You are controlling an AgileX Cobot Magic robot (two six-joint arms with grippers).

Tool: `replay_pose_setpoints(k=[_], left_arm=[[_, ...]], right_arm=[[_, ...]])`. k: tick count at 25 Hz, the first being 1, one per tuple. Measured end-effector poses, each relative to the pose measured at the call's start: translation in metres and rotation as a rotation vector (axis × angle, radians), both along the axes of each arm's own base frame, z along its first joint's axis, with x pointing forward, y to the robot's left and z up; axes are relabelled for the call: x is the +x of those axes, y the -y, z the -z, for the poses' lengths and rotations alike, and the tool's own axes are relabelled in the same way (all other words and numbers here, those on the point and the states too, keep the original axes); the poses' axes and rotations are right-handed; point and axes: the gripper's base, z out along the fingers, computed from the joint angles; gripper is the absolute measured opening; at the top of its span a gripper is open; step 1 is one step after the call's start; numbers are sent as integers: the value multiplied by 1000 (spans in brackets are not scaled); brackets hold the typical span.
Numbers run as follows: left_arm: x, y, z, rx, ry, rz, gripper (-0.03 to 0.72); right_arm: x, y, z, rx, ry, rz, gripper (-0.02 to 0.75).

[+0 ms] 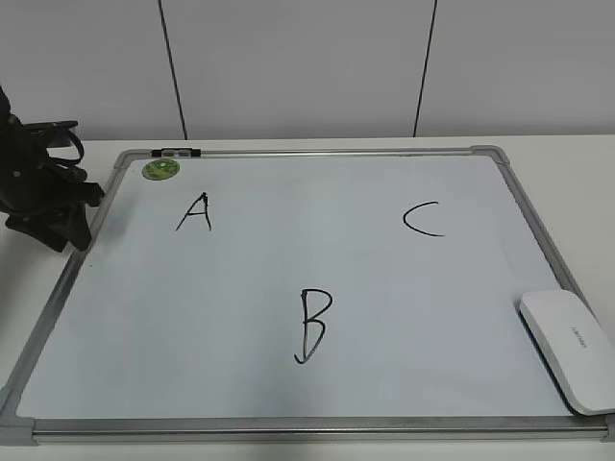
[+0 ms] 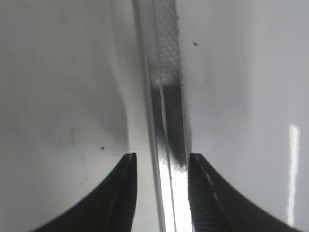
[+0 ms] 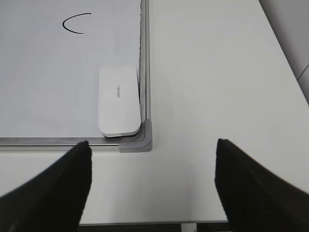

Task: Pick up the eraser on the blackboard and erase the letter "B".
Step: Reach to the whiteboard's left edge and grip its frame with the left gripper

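The blackboard point(image 1: 288, 279) is a pale glossy whiteboard with a silver frame, lying flat on the table. The black letter "B" point(image 1: 312, 325) stands at its lower middle. The white eraser point(image 1: 570, 346) lies in the board's near right corner; it also shows in the right wrist view point(image 3: 119, 100) against the frame. My right gripper point(image 3: 152, 159) is open and empty, over the bare table just off that corner, out of the exterior view. My left gripper point(image 2: 161, 162) is closing, its fingers straddling the board's left frame rail point(image 2: 166, 96); its arm shows at the left edge point(image 1: 43, 187).
A black "A" point(image 1: 195, 212) and a black "C" point(image 1: 423, 219) are on the upper board, the "C" also in the right wrist view point(image 3: 76, 23). A round green magnet point(image 1: 160, 169) sits at the top left corner. White table point(image 3: 217, 72) lies right of the board.
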Motion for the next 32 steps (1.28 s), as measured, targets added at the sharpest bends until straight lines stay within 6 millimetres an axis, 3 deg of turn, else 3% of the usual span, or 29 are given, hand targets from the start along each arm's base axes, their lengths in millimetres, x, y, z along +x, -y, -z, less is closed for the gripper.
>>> replay_pose_setpoints(k=[32], left_arm=[[2,-5,10,-14,-25,-10,238]], right_arm=[[0,0,0,0,0,0,590]])
